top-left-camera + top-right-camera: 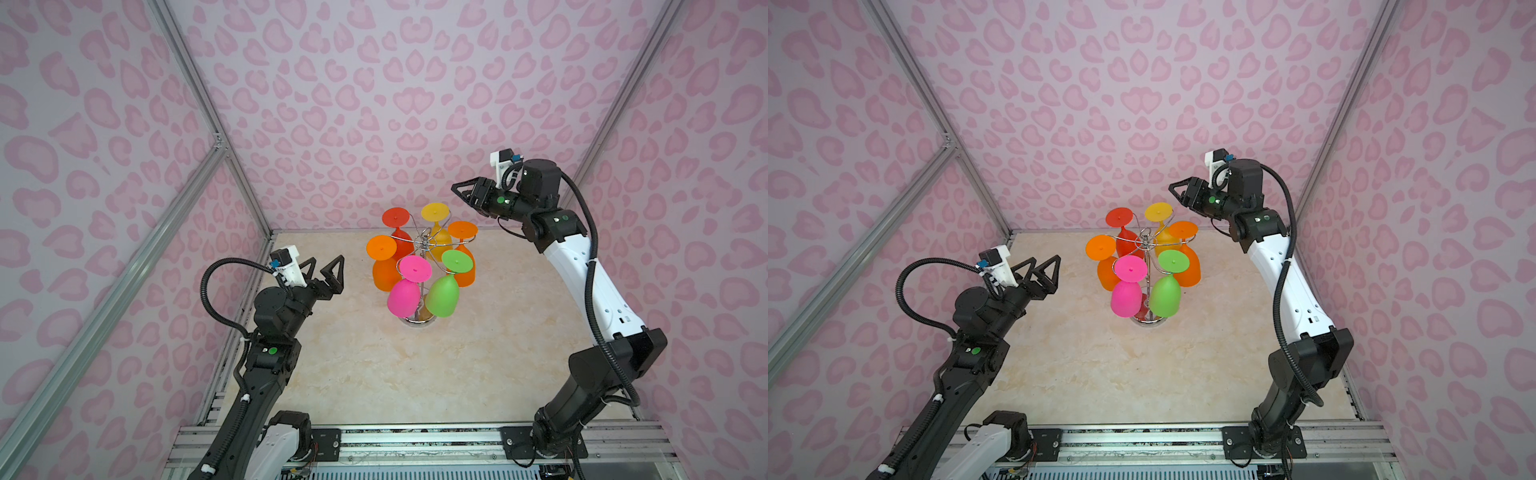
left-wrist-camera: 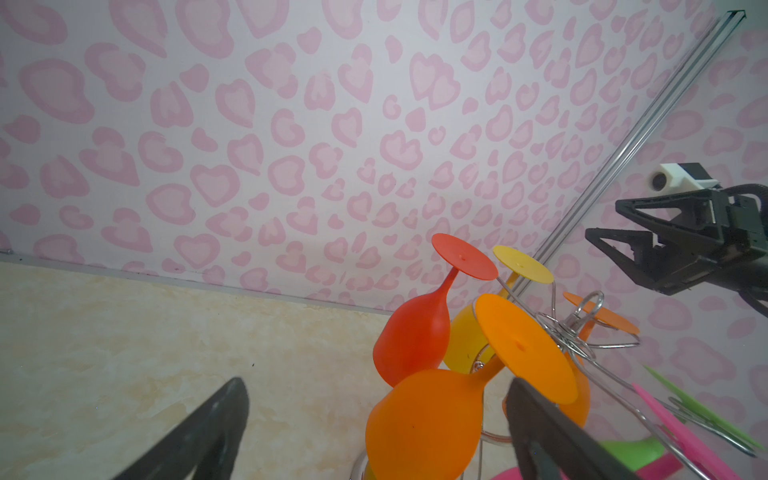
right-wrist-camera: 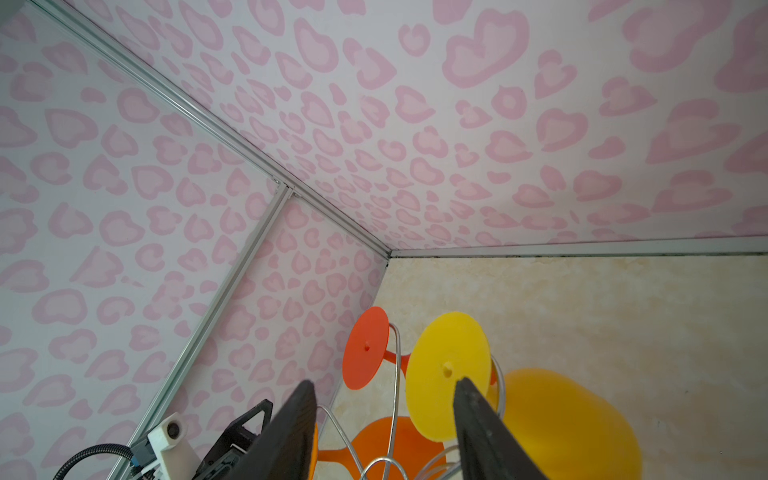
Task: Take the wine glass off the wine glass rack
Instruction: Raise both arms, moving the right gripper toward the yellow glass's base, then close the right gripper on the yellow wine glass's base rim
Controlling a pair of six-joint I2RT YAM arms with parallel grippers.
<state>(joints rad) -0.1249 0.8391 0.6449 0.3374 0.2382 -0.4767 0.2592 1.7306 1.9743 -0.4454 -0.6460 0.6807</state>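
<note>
As I looked over both top views, the cell showed a pale, marbled cream tabletop point(image 1: 374, 374) boxed in on the left, right and far sides by walls point(image 1: 374, 104) printed with pink hearts. Aluminium rails point(image 1: 208, 104) ran along the corners.

The wine glass rack point(image 1: 423, 241) stood near the middle of the table, about midway between the arms and well clear of the back wall. Its chrome pole rose straight up from the round base point(image 1: 415, 322), so its long axis was vertical, and the hook arms fanned out at the top.

Six wine glasses hung from it upside down, with their flat feet up, their bowls down and their stems close to vertical: red point(image 1: 396, 217), yellow point(image 1: 435, 212) and one orange point(image 1: 462, 230) on the far side, the other orange point(image 1: 381, 247) on the left, and pink point(image 1: 414, 268) and green point(image 1: 457, 261) nearest me.

The left gripper point(image 1: 328, 259) sat left of the rack, clear of it, jaws spread wide and empty. The right gripper point(image 1: 459, 192) hung above and to the far right of the yellow glass, touching nothing. Its jaws were partly apart with nothing between them.
</note>
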